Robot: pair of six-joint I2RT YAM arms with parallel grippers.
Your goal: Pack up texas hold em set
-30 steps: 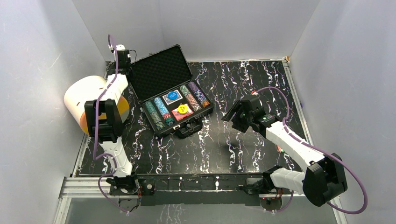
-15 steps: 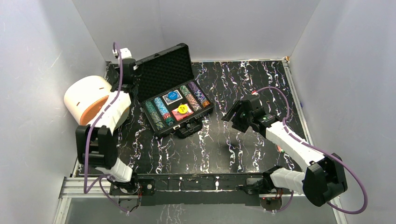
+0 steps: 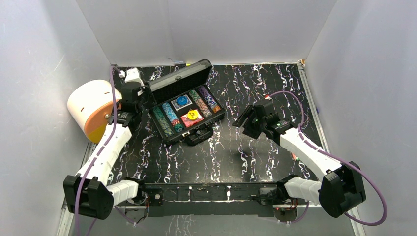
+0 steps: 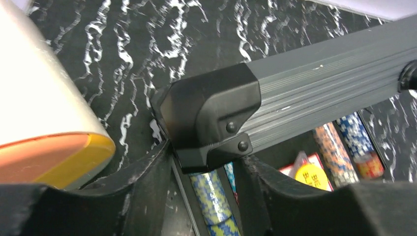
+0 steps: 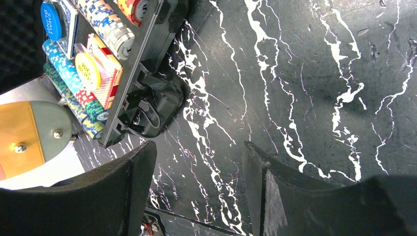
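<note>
Change: lid swung up from laid-back to half-shut.
Left gripper: fingers held apart, set astride the lid corner.
Right gripper: fingers held apart, right of case.
Case: placed between the grippers; chips and button held inside.

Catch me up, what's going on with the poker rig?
The left gripper straddles a corner of the lid, which stands tilted partway over the case; whether it actually grips is unclear. The chips and yellow button sit in their slots. The right gripper hangs open over the table to the case's right, holding nothing.
</note>
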